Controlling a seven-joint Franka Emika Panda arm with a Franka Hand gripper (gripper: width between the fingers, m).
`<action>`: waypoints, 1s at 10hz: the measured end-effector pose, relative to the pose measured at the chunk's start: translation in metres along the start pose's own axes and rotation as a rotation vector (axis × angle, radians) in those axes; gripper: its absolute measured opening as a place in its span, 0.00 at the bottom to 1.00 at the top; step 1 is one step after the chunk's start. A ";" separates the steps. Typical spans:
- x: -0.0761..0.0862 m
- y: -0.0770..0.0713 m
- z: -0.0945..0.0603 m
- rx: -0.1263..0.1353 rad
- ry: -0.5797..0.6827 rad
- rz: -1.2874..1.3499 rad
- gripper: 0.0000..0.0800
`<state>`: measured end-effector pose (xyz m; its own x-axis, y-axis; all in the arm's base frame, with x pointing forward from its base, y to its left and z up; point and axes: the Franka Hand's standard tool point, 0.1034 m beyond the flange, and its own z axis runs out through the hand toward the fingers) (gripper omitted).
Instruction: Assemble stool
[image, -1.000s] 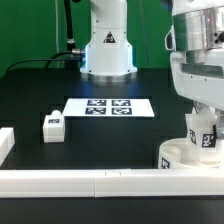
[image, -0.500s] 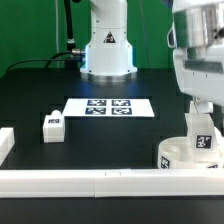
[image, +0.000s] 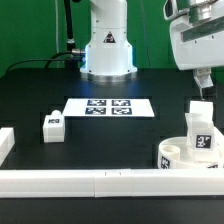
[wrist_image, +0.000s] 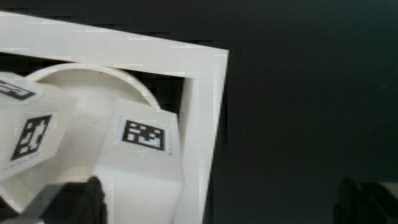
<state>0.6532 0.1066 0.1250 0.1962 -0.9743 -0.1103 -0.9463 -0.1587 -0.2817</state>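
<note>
The white round stool seat (image: 173, 156) lies at the exterior view's right, against the front rail. A tagged white leg (image: 200, 129) stands upright in it. My gripper (image: 204, 82) hangs above the leg, open and empty, clear of it. A second loose tagged leg (image: 52, 125) stands on the table at the exterior view's left. In the wrist view the seat (wrist_image: 98, 95) and its two tagged legs (wrist_image: 143, 135) lie below my gripper (wrist_image: 217, 205). Its dark fingertips (wrist_image: 71, 200) are spread wide with nothing between them. A third leg is also on the seat.
A long white rail (image: 90, 183) runs along the front edge, and a white block (image: 5, 142) sits at its left end. The rail's corner also shows in the wrist view (wrist_image: 205, 70). The marker board (image: 110, 106) lies mid-table in front of the robot base (image: 107, 45).
My gripper was low around the upright leg on the seat. It has let go and risen well above it. The leg stays standing in the seat.
</note>
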 end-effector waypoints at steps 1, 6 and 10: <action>0.000 0.000 0.000 0.000 0.000 -0.081 0.81; 0.013 -0.004 0.003 -0.023 0.010 -0.820 0.81; 0.012 -0.001 0.004 -0.071 0.007 -1.213 0.81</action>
<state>0.6575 0.0953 0.1202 0.9629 -0.1880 0.1938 -0.1611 -0.9761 -0.1462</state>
